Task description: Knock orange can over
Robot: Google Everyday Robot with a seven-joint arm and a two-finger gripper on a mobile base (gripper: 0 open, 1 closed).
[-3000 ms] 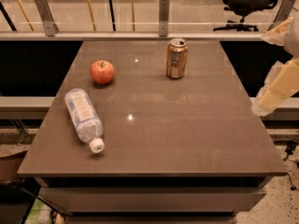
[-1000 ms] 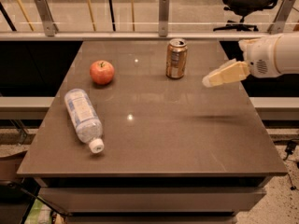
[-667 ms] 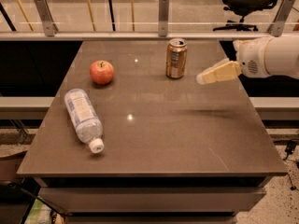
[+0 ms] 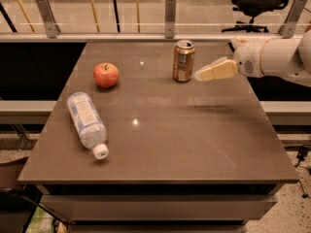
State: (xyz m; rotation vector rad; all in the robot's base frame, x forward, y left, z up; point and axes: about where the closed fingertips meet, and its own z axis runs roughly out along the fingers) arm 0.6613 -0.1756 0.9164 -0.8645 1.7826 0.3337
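Note:
The orange can point(image 4: 183, 61) stands upright near the far edge of the brown table point(image 4: 160, 130), right of centre. It has a copper-orange body with pale markings and a silver top. My gripper point(image 4: 200, 74) comes in from the right on a white arm, its pale fingers pointing left, with the tips just right of the can's lower half and a narrow gap between them and the can. It holds nothing.
A red apple point(image 4: 106, 75) sits on the table left of the can. A clear plastic bottle point(image 4: 87, 123) with a white cap lies on its side at the left. A railing with glass runs behind the table. An office chair stands at the far right.
My gripper has swung in from the table's right side and moved left towards the can, ending just beside it. The can, apple and bottle have not moved.

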